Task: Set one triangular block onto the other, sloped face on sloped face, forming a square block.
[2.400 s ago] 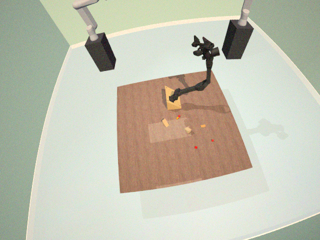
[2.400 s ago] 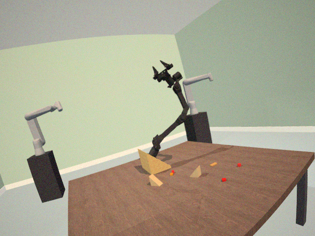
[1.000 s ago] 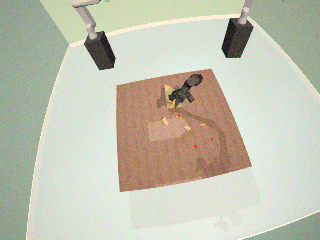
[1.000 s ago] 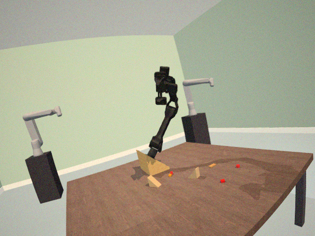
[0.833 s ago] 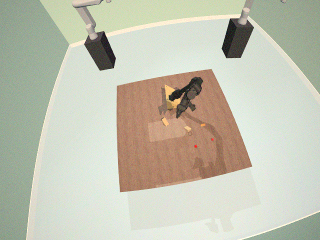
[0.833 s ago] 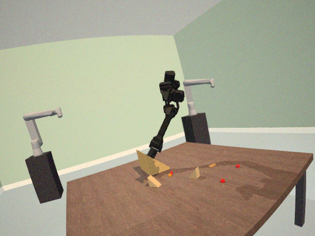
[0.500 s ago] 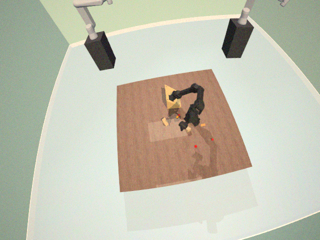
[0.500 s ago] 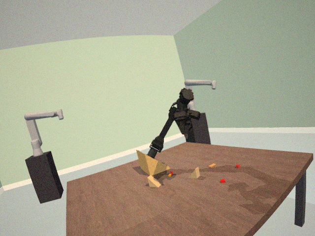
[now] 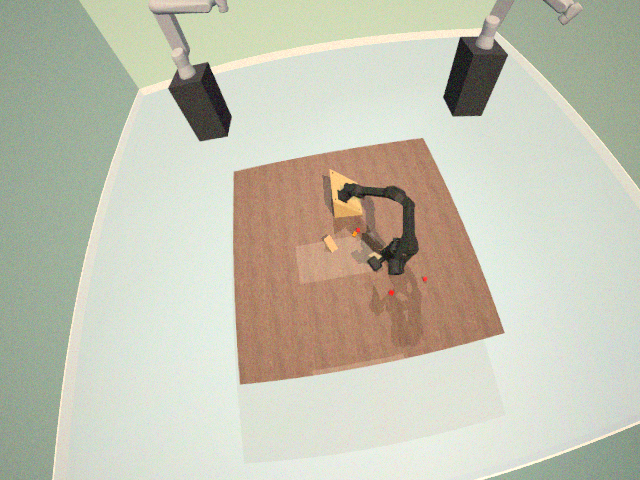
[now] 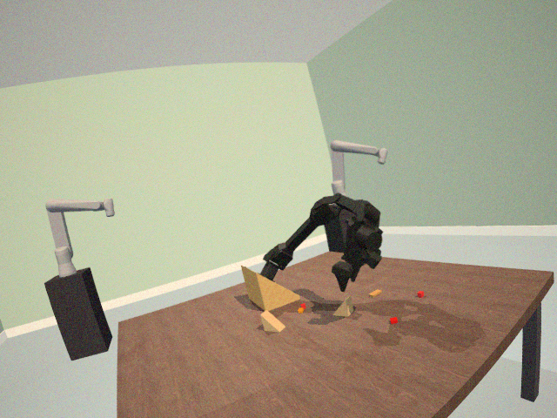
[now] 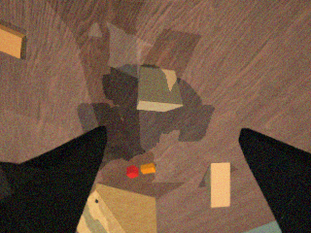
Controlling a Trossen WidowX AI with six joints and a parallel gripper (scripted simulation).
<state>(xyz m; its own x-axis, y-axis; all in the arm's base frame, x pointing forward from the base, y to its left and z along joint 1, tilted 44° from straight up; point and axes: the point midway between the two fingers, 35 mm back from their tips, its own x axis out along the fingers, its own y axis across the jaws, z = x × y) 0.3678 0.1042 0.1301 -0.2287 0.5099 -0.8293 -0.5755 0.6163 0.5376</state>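
Top looks steeply down from afar, exterior obliquely across, wrist closely down; all share the table (image 9: 279, 330) (image 10: 202, 368) (image 11: 272, 63).

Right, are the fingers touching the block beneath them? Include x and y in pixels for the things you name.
Apart: the exterior view shows the fingertips (image 10: 342, 287) above the block (image 10: 345, 307) (image 11: 159, 86), table visible between.

Brown surface (image 9: 279, 330) (image 10: 202, 360) (image 11: 272, 58) with a streaky wood grain; plain pale tan triangular blocks (image 9: 330, 243) (image 10: 272, 321) (image 11: 220, 185); black arm (image 9: 408, 219) (image 10: 298, 236) and black gripper (image 10: 350, 275) (image 11: 174, 133). Small pieces in solid red (image 9: 391, 292) (image 10: 393, 320) (image 11: 132, 172) and orange (image 10: 375, 293) (image 11: 148, 168); light grey arms (image 9: 180, 6) (image 10: 76, 205) on near-black pedestals (image 9: 199, 103) (image 10: 76, 314); green walls (image 9: 67, 258) (image 10: 157, 157); pale blue floor (image 9: 155, 232) (image 10: 449, 247).
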